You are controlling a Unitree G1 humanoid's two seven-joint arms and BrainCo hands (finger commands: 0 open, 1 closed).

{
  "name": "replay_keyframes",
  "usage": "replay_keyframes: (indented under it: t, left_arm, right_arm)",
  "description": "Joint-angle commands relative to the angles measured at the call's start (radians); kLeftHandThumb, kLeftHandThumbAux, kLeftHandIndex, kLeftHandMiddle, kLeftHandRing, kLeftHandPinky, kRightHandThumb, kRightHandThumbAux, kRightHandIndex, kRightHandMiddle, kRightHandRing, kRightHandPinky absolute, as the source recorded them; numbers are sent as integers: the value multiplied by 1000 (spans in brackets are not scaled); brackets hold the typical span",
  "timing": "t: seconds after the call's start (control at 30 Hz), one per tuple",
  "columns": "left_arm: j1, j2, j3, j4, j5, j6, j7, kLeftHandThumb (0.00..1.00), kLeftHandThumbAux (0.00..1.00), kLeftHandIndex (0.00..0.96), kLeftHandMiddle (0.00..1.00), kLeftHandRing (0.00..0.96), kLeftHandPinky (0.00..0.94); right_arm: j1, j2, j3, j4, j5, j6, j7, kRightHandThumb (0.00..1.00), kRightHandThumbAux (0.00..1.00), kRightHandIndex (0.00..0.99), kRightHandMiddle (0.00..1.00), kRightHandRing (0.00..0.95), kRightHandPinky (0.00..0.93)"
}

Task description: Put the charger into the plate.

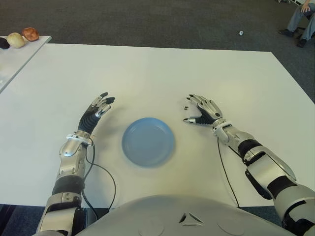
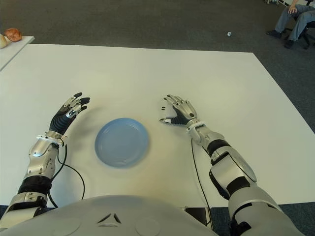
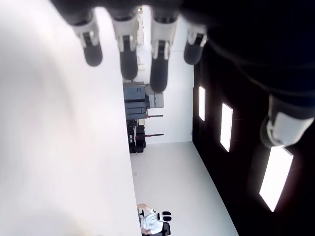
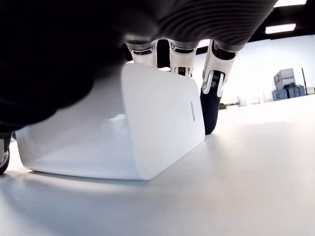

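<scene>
- Eye views: the plate (image 1: 148,141) lies on the bench (image 1: 157,73); the right hand (image 1: 201,111) is just right of the plate, covering the charger (barely seen here). The left hand (image 1: 96,111) shows left of the plate.
- Left wrist view: fingers (image 3: 125,61) extended, holding nothing.
- Right wrist view: the charger (image 4: 118,130) lies on the bench under the palm, fingers draped over its far side; not lifted, so the grasp looks unfinished.

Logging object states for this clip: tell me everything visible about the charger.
The charger is a white, glossy, plastic-looking block with rounded edges and a small slot on one face. It lies on the white table, under the right hand, whose fingers drape over it. It sits right of the blue plate, not in it.
</scene>
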Motion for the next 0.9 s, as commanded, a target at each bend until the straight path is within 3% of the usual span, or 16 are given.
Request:
replay_keyframes:
  t: [0.03,0.9]
  left_arm:
    - [-4,7,7,0,-4,20,-6,0,412,81,210,145,14]
    - [-14,11,24,13,-6,27,-18,0,418,79,200,137,19]
  right_arm:
    - [48,6,6,28,-4,10,54,414,370,71,79,96,168]
    - [54,2,18,27,-18,13,29,416,382,63,86,97,172]
